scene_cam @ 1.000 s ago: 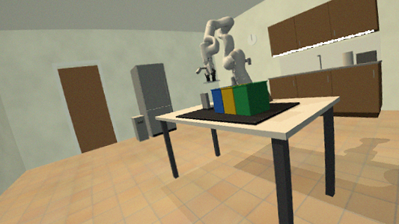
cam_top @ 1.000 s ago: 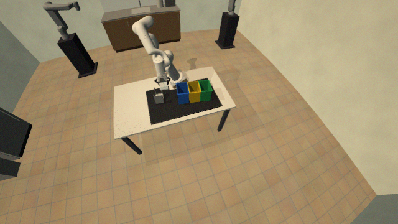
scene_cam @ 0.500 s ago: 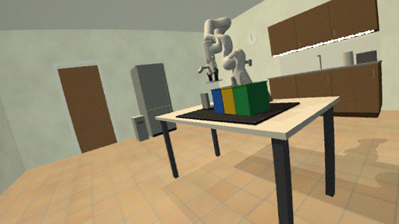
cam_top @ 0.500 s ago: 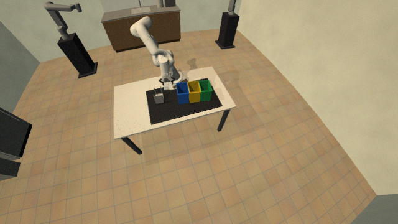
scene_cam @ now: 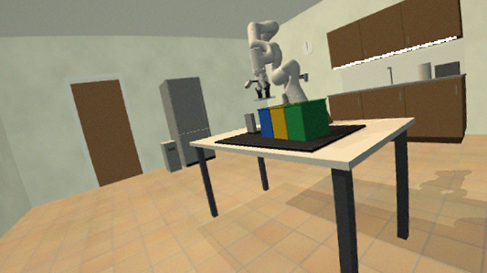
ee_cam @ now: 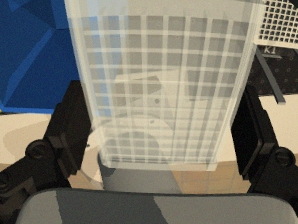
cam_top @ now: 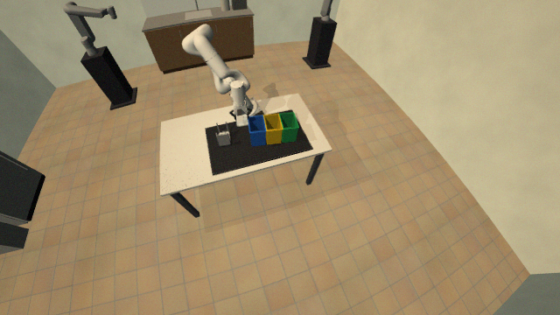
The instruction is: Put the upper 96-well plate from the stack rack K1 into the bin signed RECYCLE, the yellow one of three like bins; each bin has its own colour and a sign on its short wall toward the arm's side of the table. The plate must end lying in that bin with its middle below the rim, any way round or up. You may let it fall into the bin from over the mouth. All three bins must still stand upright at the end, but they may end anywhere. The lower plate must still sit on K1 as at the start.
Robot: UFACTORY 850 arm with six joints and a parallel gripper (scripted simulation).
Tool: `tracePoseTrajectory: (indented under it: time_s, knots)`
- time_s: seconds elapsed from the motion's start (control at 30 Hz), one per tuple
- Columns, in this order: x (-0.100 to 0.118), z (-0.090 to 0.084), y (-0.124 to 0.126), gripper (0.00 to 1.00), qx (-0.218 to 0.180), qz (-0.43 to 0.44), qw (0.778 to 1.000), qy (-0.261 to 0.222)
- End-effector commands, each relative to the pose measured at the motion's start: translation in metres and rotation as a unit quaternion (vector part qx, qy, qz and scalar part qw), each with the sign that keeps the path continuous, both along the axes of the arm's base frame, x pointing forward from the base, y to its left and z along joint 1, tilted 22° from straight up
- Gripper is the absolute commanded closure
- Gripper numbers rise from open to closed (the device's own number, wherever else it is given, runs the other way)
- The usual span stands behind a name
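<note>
Where the black mat (cam_top: 262, 153) covers the white table (cam_top: 184, 162), the small grey stack rack K1 (cam_top: 223, 138) stands at left. Right of it and farther back, the dark two-fingered gripper (ee_cam: 160, 129) clamps the translucent gridded 96-well plate (ee_cam: 162, 70) aloft beside the blue bin (cam_top: 256, 129). Then follow, touching in a row, the yellow bin (cam_top: 273, 128) and green bin (cam_top: 289, 126).
</note>
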State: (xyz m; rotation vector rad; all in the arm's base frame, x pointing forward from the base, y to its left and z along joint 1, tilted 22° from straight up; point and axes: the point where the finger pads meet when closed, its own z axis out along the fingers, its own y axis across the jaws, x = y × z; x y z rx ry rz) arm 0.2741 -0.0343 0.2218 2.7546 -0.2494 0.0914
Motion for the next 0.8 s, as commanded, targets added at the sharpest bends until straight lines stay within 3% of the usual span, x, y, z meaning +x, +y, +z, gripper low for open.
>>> tracePoseTrajectory:
  time_s: [0.0,0.77]
  knots:
    - [0.005,-0.007,0.017,1.00,-0.001,0.000,1.000,-0.001]
    - [0.020,-0.032,0.073,1.00,-0.001,0.000,1.000,-0.001]
